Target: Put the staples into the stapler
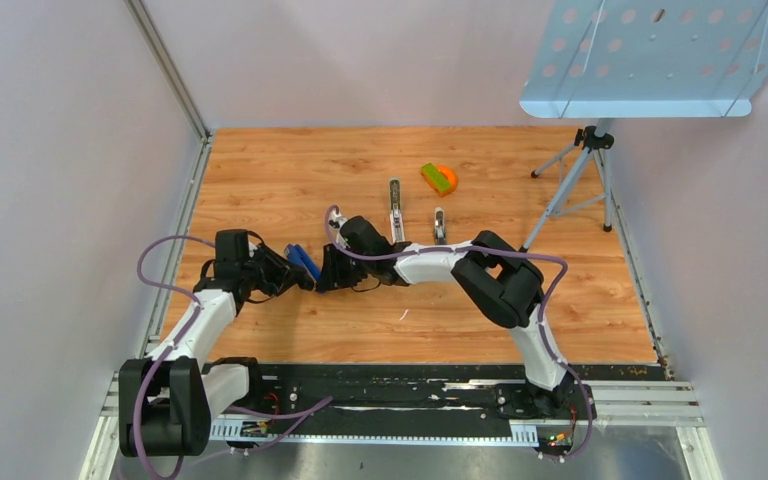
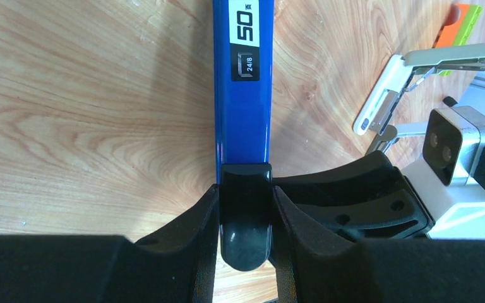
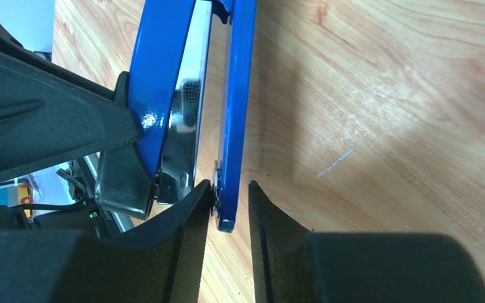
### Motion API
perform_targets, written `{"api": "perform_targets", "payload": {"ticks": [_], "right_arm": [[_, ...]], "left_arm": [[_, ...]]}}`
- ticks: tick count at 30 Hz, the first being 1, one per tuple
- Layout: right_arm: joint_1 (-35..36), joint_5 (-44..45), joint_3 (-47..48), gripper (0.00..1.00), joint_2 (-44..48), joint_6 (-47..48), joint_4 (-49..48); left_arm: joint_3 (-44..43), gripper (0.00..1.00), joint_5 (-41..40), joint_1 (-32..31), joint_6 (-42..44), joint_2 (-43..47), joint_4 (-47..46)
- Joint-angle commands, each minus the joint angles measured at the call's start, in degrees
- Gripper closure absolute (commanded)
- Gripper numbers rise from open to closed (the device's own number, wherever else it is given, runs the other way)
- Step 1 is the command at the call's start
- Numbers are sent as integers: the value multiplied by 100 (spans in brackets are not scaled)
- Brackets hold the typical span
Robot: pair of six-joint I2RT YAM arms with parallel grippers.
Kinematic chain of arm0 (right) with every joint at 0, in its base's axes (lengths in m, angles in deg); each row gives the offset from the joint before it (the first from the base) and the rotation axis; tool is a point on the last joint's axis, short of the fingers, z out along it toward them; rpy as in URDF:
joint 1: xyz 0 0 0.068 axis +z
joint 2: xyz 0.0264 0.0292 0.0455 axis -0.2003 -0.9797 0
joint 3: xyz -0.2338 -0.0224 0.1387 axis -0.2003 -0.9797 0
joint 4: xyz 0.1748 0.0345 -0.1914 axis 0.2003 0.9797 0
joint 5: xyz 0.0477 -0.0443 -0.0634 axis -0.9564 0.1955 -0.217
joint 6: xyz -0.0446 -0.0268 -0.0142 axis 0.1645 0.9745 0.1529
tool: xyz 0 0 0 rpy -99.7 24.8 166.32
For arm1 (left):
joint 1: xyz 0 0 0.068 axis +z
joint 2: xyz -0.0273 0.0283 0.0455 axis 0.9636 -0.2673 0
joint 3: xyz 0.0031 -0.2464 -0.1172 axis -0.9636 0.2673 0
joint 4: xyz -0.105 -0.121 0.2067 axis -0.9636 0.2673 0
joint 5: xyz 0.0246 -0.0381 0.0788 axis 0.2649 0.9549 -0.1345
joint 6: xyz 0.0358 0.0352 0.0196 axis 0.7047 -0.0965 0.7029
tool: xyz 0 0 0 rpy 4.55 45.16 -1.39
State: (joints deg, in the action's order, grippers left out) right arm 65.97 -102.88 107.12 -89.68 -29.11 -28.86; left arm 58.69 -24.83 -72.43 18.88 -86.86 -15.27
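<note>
A blue stapler point(image 1: 305, 262) lies between both grippers at the left of the wooden floor. My left gripper point(image 1: 288, 270) is shut on its black front end point(image 2: 245, 214), and the blue top arm with the "50" label point(image 2: 243, 95) runs away from the fingers. In the right wrist view the stapler is spread apart, showing the top arm point(image 3: 155, 88), the silvery magazine point(image 3: 186, 132) and the thin blue base arm point(image 3: 233, 101). My right gripper point(image 3: 230, 189) straddles the tip of the base arm; the left finger touches it and a gap shows at the right finger. No staples are in view.
Two white and silver staplers point(image 1: 395, 210) point(image 1: 440, 226) lie behind the right arm; one shows open in the left wrist view point(image 2: 385, 95). A green and orange object point(image 1: 438, 178) sits farther back. A tripod stand point(image 1: 575, 185) carries a blue perforated panel point(image 1: 660, 50) at the back right.
</note>
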Motion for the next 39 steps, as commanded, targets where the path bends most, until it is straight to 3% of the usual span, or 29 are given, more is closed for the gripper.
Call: {"api": "perform_targets", "payload": {"ticks": [1, 5, 7, 13, 21, 33, 36, 39], "right_arm": [[80, -192, 114, 75, -156, 64, -199], [69, -121, -77, 93, 74, 54, -311], [46, -14, -130, 100, 203, 10, -235], [-60, 322, -474, 100, 704, -267, -417], [-115, 642, -670, 100, 1133, -335, -522], [-106, 1047, -997, 100, 1360, -303, -808], [-103, 1119, -1147, 100, 1361, -294, -1004], [-89, 1157, -1251, 100, 1375, -212, -1116]], "left_arm": [[34, 100, 175, -29, 104, -45, -236], [-95, 98, 177, -29, 182, -88, -142], [-153, 88, 217, -25, 199, -122, -164], [-314, 55, 515, -31, 262, -271, -211], [-278, 36, 1051, -144, 147, -211, -781], [9, 40, 1106, -409, -229, -340, -834], [144, 47, 1135, -407, -507, -341, -1069], [180, 59, 1175, -417, -656, -347, -1228]]}}
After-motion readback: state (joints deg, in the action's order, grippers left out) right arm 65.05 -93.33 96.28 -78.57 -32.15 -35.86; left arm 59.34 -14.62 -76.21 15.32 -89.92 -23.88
